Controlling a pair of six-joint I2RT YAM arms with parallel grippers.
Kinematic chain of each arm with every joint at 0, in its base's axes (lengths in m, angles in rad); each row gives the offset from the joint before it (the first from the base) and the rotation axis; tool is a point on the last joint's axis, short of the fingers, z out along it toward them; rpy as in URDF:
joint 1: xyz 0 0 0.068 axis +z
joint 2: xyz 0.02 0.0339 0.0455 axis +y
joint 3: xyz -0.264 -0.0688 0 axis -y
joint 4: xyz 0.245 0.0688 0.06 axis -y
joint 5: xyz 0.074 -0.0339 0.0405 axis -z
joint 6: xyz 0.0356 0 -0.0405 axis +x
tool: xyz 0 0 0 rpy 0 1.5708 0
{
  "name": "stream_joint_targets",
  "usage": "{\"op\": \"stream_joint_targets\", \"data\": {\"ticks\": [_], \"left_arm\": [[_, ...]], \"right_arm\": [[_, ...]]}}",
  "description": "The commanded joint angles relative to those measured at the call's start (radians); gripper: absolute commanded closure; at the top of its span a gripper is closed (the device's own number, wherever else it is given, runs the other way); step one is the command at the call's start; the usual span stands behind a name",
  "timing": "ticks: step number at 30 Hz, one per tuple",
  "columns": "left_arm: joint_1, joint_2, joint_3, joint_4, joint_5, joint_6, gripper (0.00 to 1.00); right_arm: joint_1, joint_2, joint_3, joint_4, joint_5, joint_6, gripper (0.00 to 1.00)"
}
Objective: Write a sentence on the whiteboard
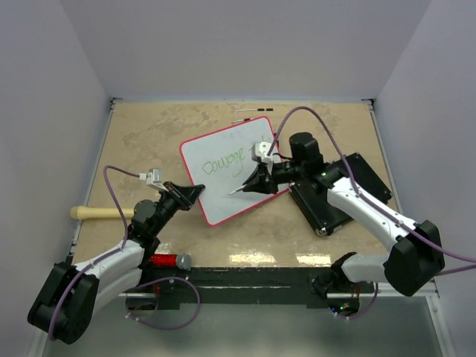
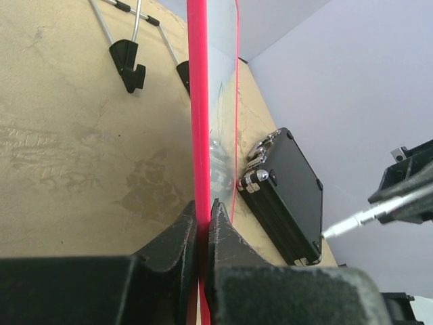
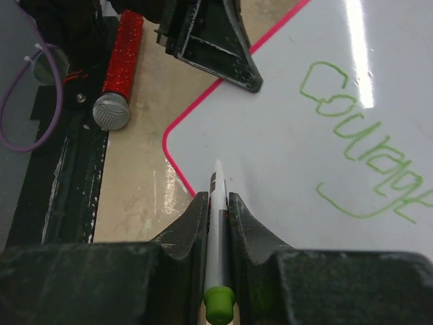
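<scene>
The whiteboard (image 1: pixel 216 193), white with a thin red rim, lies tilted mid-table with "Courage" in green (image 1: pixel 225 161) on it. My left gripper (image 1: pixel 195 192) is shut on the board's near-left rim; the left wrist view shows the jaws pinching the red edge (image 2: pixel 198 101) at the gripper (image 2: pixel 204 213). My right gripper (image 1: pixel 253 184) is shut on a white marker with a green end (image 3: pixel 216 230). In the right wrist view the gripper (image 3: pixel 216 200) points the marker's tip over the board (image 3: pixel 304 135) near its corner, below the word. I cannot tell if the tip touches.
A black case (image 1: pixel 338 193) lies right of the board under my right arm and also shows in the left wrist view (image 2: pixel 287 193). A red glitter microphone (image 1: pixel 167 261) lies at the near edge. A wooden handle (image 1: pixel 100 213) lies at the left. A wire stand (image 1: pixel 253 113) sits behind the board.
</scene>
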Motion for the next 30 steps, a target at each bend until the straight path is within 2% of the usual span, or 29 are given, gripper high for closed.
{"op": "stream_joint_targets", "data": {"ticks": [1, 5, 9, 20, 24, 27, 30], "left_arm": [[-0.007, -0.030, -0.044, -0.044, 0.004, 0.084, 1.00], [-0.007, -0.043, -0.047, -0.055, -0.005, 0.079, 1.00], [-0.007, -0.044, -0.050, -0.052, -0.010, 0.070, 1.00], [-0.018, -0.038, -0.051, -0.033, -0.019, 0.053, 1.00], [-0.020, -0.037, -0.053, -0.029, -0.019, 0.050, 1.00], [-0.023, -0.038, -0.051, -0.025, -0.016, 0.050, 1.00], [-0.021, -0.043, -0.050, -0.032, -0.015, 0.056, 1.00]], "right_arm": [[0.117, 0.049, 0.128, -0.073, 0.104, -0.091, 1.00], [0.190, 0.081, 0.177, -0.090, 0.147, -0.116, 1.00], [0.212, 0.081, 0.165, -0.063, 0.162, -0.098, 1.00], [0.200, 0.084, 0.105, 0.075, 0.296, 0.010, 1.00], [0.184, 0.095, 0.140, 0.080, 0.296, 0.022, 1.00], [0.149, 0.101, 0.200, 0.084, 0.362, 0.063, 1.00], [0.120, 0.107, 0.242, 0.062, 0.307, 0.067, 1.00]]}}
